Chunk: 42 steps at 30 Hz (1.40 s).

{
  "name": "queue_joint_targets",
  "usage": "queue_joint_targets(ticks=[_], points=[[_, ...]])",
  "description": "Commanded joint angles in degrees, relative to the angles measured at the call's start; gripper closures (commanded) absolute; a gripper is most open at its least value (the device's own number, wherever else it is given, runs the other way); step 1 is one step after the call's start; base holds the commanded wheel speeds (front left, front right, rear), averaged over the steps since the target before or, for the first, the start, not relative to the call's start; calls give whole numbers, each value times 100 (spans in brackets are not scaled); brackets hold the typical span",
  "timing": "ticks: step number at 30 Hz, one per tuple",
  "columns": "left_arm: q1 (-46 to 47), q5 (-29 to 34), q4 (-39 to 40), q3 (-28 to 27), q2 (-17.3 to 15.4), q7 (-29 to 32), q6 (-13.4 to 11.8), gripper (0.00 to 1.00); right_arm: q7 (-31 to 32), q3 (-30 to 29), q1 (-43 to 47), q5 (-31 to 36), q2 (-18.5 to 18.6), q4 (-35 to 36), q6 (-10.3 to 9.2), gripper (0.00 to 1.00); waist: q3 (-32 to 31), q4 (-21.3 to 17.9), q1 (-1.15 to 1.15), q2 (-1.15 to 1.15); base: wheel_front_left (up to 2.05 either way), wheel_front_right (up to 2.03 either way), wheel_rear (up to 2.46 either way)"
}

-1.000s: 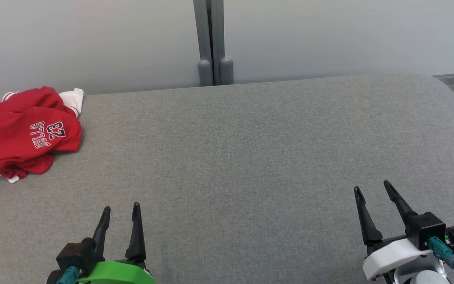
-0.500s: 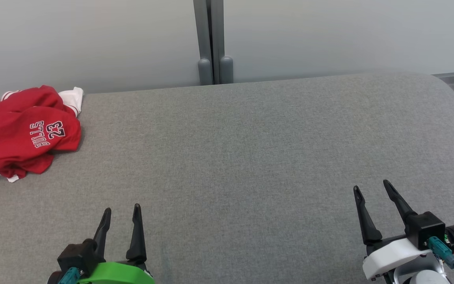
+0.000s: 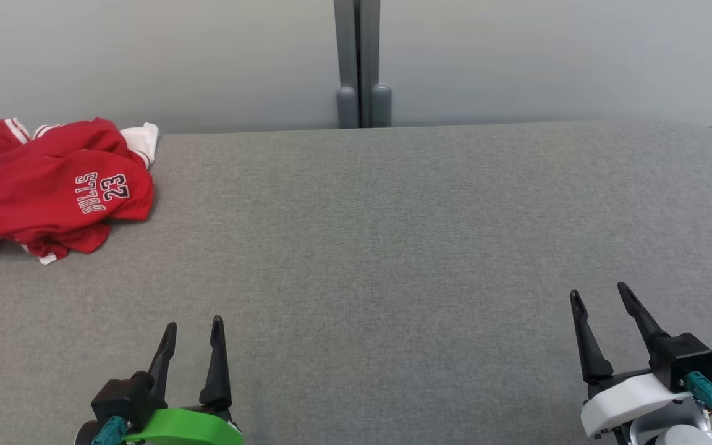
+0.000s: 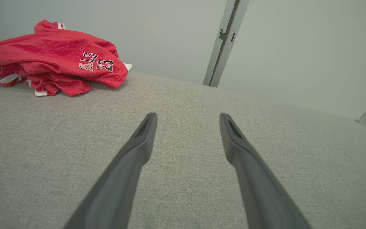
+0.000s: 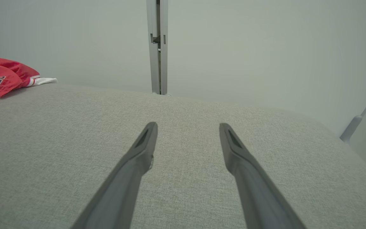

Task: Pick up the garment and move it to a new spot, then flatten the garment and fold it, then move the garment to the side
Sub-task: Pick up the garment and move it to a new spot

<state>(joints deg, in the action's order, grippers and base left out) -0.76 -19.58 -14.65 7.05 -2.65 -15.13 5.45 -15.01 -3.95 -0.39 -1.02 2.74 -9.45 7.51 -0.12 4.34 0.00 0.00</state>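
Garment, red and crumpled, lies at the far left of the grey cushion, by its back edge. My left gripper sits near the front edge, fingers spread and empty, well apart from it. My right gripper, far right, is likewise spread and empty.

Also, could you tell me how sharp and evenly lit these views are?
Head view: soft even light, no glare, red Bulls jersey print sharp, faint shadow beneath it. Left wrist view: print legible, left gripper looks soft toward the bottom edge. Right wrist view: jersey cropped at the left edge, print partly cut off.
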Motion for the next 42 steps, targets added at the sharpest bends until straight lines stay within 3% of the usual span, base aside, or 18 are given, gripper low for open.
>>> queue_joint_targets(ticks=[1,10,18,31,37,42], points=[[78,34,26,-27,-41,-4,-9,0,-26,-33,57,6,24,32,-4,0,56,385,0,0,0,0,0],[81,-6,53,-65,-38,-4,-10,0,-21,122,-18,-27,26,11,-5,0,119,1432,0,0,0,0,0],[38,-34,83,-132,-37,-3,-26,0,-20,311,-30,-12,27,-7,-5,0,109,1853,0,0,0,0,0],[15,-101,151,-158,-38,-4,-90,0,-20,371,-33,35,27,13,-5,0,170,1841,0,0,0,0,0],[289,28,545,-455,-37,-1,-128,0,-20,348,-157,184,27,121,-5,0,419,1650,0,0,0,0,0],[1027,382,851,-975,-173,-1,17,0,-21,309,-350,375,30,318,-5,0,782,1406,0,0,0,0,0]])
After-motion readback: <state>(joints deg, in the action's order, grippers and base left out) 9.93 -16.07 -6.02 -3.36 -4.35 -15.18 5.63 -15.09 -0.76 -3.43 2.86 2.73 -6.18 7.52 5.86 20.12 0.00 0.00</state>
